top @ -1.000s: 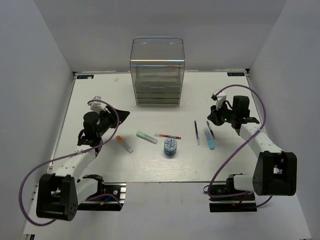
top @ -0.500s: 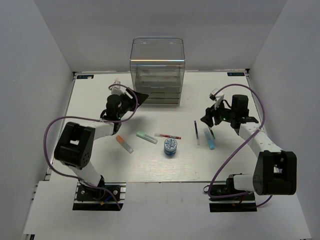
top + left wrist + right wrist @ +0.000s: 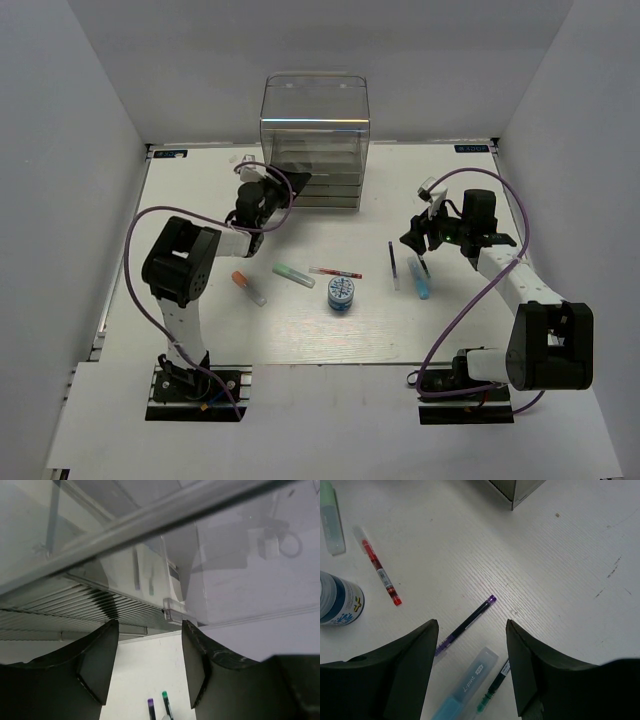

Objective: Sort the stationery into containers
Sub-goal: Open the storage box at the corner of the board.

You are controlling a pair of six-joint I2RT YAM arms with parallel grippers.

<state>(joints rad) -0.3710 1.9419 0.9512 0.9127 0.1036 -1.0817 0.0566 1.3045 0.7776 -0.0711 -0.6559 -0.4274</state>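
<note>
Near cabinet (image 3: 315, 125), left arm (image 3: 226, 240) outstretched, fingers (image 3: 97, 666) apart

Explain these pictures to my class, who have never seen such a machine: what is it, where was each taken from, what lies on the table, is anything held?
Two robot arms are bolted at the near edge of the table, each ending in a two-finger claw. One picture looks down from above and behind; the other two come from wrist cameras. At the back stands a clear drawer cabinet. On the table lie an orange-capped marker, a mint-green marker, a light-blue marker, a red-white pen, two dark pens and a blue-white jar. The left claw is close to the cabinet's front; the right claw hovers over the dark pens. Both are open, holding nothing.
</note>
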